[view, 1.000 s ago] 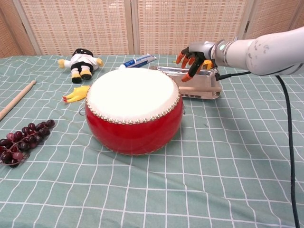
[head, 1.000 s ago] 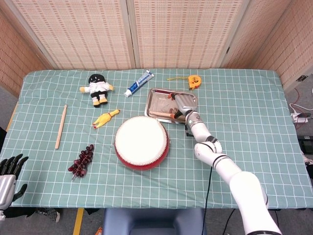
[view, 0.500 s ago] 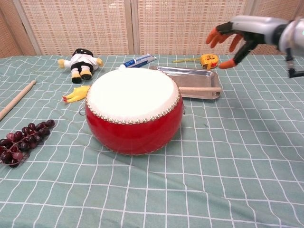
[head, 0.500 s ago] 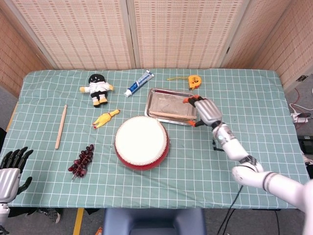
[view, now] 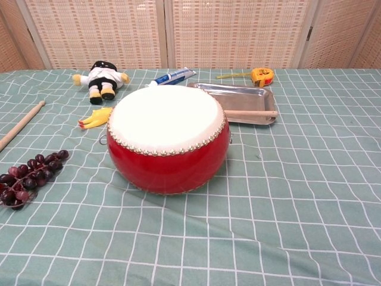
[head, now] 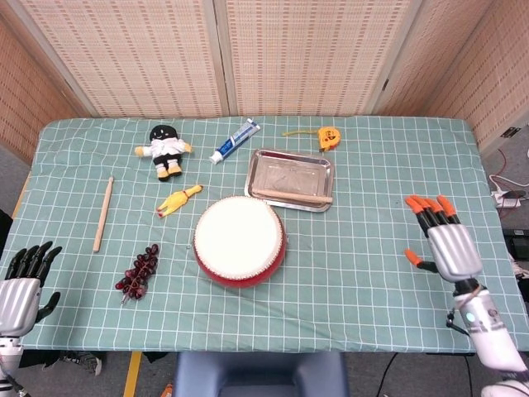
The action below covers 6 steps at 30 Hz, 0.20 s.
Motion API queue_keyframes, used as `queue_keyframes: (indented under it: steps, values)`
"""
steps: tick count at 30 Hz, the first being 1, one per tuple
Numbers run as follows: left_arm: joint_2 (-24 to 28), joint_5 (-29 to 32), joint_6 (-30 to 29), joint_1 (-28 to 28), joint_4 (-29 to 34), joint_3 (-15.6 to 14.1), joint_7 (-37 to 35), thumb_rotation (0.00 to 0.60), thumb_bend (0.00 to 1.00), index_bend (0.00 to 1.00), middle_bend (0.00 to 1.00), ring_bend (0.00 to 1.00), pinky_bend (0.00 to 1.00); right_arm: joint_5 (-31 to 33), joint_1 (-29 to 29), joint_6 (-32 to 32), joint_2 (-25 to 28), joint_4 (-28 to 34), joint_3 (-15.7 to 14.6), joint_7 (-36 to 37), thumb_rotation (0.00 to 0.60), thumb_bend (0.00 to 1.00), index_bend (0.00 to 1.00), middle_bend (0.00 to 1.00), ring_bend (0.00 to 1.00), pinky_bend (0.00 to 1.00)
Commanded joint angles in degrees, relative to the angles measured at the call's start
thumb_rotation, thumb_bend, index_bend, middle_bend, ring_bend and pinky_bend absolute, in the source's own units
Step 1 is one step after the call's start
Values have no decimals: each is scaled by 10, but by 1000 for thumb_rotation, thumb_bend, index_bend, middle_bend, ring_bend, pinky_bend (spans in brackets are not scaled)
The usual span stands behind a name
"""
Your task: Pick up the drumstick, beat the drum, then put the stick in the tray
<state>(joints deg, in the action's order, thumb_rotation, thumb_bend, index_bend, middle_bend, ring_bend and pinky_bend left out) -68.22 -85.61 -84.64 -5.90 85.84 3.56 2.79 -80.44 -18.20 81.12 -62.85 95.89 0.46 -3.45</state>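
Observation:
A red drum with a white skin stands mid-table. Behind it lies a metal tray with a wooden drumstick resting along its near edge. A second drumstick lies on the cloth at the far left. My right hand hovers open near the table's right front, far from the tray, fingers spread. My left hand hangs open off the table's left front corner. Neither hand shows in the chest view.
A plush doll, a toothpaste tube, a yellow tape measure, a rubber chicken and a bunch of grapes lie around the drum.
My right hand has let go of the drumstick in the tray and pulled back to the right front of the table. My left hand has risen slightly.

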Motion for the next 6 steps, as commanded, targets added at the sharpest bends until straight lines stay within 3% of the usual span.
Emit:
queue_keyframes:
  steps: [1,6]
  values:
    - [1,0,-3,-1,5,2,8,600,272,116,45,53,33,-43,56,48,10,10,-39,4,600,242,0,0,0,0]
    - [2,0,-11,-2,11,7,17,600,270,108,43,54,28,-74,81,76,7,8,-47,5,600,242,0,0,0,0]
